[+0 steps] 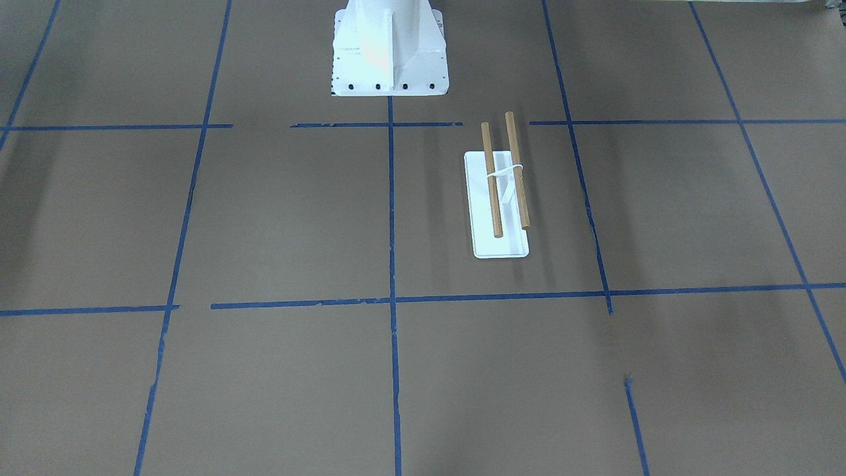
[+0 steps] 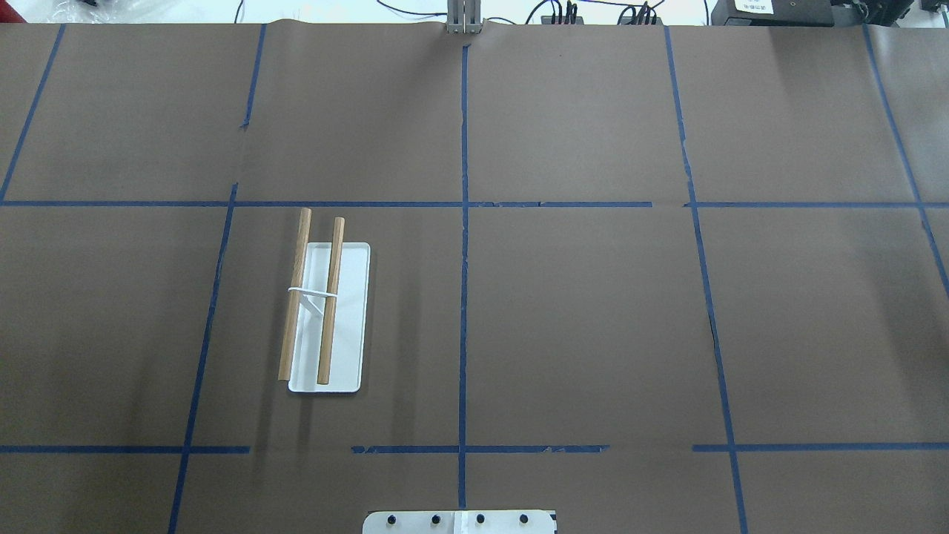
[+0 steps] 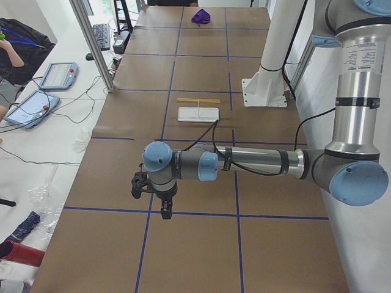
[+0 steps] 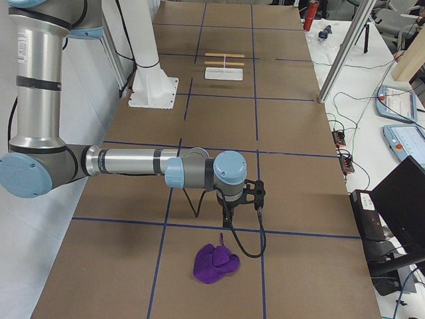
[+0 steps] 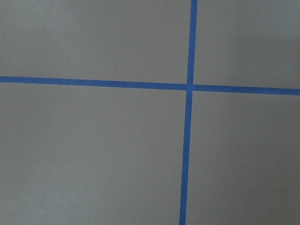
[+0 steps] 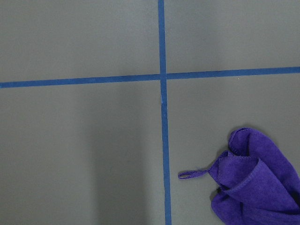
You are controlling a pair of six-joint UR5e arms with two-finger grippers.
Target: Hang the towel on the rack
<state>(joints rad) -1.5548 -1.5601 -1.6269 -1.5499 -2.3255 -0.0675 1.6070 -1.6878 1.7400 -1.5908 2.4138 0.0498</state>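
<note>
The rack (image 1: 500, 243) has a flat white base and two brown wooden rods, both bare. It also shows in the overhead view (image 2: 348, 319) and, far off, in both side views (image 3: 198, 114) (image 4: 224, 73). A crumpled purple towel (image 4: 216, 263) lies on the table at the robot's right end, at the lower right of the right wrist view (image 6: 255, 187). My right gripper (image 4: 243, 216) hangs just above and behind the towel, apart from it. My left gripper (image 3: 169, 201) hangs over the table's left end, far from the rack. I cannot tell whether either is open or shut.
The white bolted robot pedestal (image 1: 388, 53) stands at the table's back middle, near the rack. Blue tape lines (image 2: 463, 222) grid the brown table cover. Tablets and cables (image 3: 36, 104) lie beyond the table's front edge, and a metal post (image 4: 339, 53) rises there.
</note>
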